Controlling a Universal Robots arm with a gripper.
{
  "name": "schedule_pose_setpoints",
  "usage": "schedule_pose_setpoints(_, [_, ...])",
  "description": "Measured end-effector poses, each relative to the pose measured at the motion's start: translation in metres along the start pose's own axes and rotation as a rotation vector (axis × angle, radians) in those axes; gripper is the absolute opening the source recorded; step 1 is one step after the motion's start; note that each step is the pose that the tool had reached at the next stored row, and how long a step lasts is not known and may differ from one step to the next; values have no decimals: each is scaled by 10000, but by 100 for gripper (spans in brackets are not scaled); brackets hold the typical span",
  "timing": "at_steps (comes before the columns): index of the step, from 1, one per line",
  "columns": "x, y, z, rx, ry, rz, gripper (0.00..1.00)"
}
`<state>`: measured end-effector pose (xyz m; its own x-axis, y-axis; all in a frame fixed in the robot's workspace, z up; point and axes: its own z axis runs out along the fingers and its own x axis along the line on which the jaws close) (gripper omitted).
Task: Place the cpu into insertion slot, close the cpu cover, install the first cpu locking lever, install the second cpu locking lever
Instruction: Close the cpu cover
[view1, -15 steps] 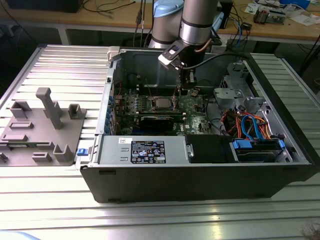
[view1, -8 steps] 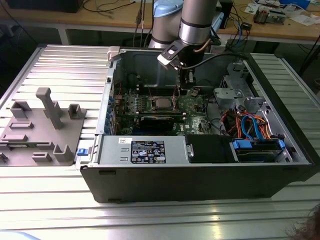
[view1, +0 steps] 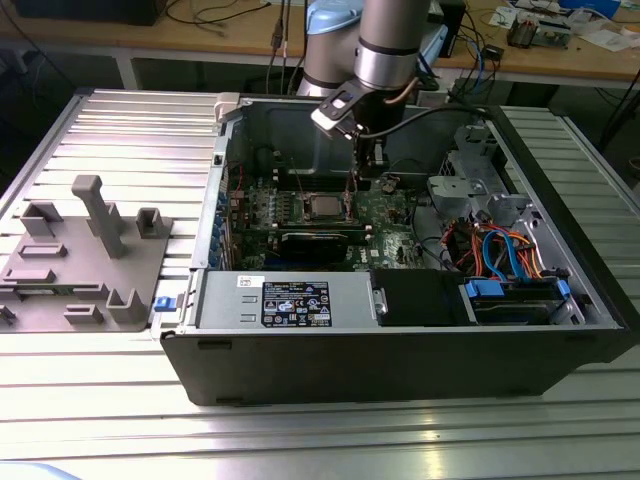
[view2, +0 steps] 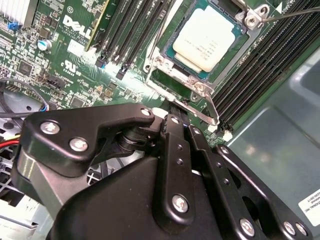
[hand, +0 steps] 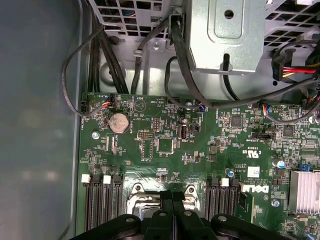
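On the surface (view1: 100, 420) an open case (view1: 400, 350) holds a board (view2: 65, 60) near whose middle the cpu (view2: 210, 37) lies seated in the slot (hand: 136, 201) with the cover (view2: 226, 61) open beside it, and the jaws, pressed together, have their tips at the slot's edge by a thin wire lever (view2: 197, 111)

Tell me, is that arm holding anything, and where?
Cannot be told. The fingers meet at the edge of the slot beside a wire lever; any grip is hidden.
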<state>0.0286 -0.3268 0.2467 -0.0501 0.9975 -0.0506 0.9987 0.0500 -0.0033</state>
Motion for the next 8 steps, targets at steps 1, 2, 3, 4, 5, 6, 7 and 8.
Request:
schedule_pose_setpoints(1, [1, -10, 0, 0, 0, 0, 11])
schedule_pose_setpoints(2, [1, -22, 0, 0, 1, 0, 11])
schedule_pose_setpoints(3, [2, -31, 0, 0, 0, 1, 11])
schedule_pose_setpoints(4, [2, -45, 1, 0, 0, 0, 11])
schedule_pose_setpoints(5, [3, -54, 1, 0, 0, 0, 11])
schedule_pose_setpoints(6, [4, -74, 2, -1, 1, 1, 11])
schedule_pose_setpoints(7, [5, -87, 6, -1, 2, 0, 11])
schedule_pose_setpoints(8, [6, -99, 11, 0, 1, 0, 11])
